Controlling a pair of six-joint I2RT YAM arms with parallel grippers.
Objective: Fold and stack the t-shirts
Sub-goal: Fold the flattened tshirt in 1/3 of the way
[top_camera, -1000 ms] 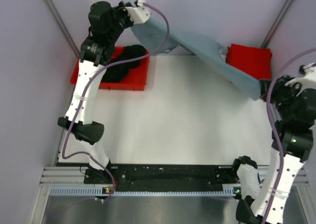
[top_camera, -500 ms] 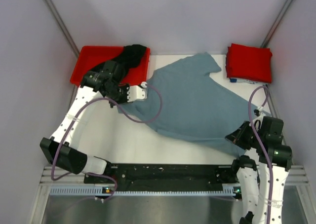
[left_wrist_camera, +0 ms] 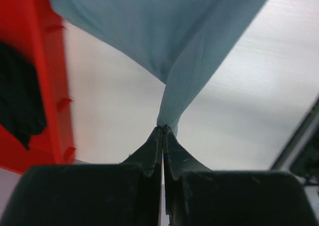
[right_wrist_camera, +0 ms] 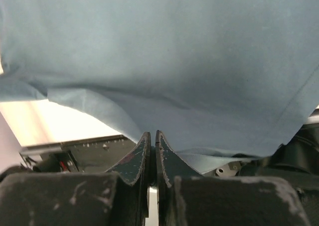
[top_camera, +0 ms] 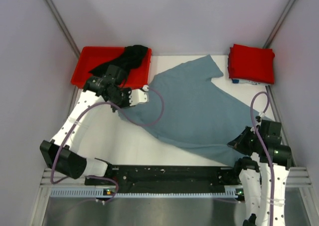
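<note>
The grey-blue t-shirt (top_camera: pixel 194 106) lies spread slantwise across the white table. My left gripper (top_camera: pixel 144 94) is shut on its left corner, which rises as a pinched peak (left_wrist_camera: pixel 172 104) from my jaws. My right gripper (top_camera: pixel 238 142) is shut on its near right edge; the cloth (right_wrist_camera: pixel 164 61) fills the right wrist view above the jaws. The red t-shirt (top_camera: pixel 251 62) lies folded at the back right. The black t-shirt (top_camera: pixel 124 60) lies crumpled in the bin and shows in the left wrist view (left_wrist_camera: pixel 17 96).
A rigid red plastic bin (top_camera: pixel 92 61) stands at the back left, its wall (left_wrist_camera: pixel 47 71) close to my left gripper. A black rail (top_camera: pixel 169 175) runs along the near table edge. Grey walls enclose the back and sides.
Both arms swung the grey-blue shirt down from the air onto the table. In the last half second it slid slightly, with my right gripper drawing nearer the front edge.
</note>
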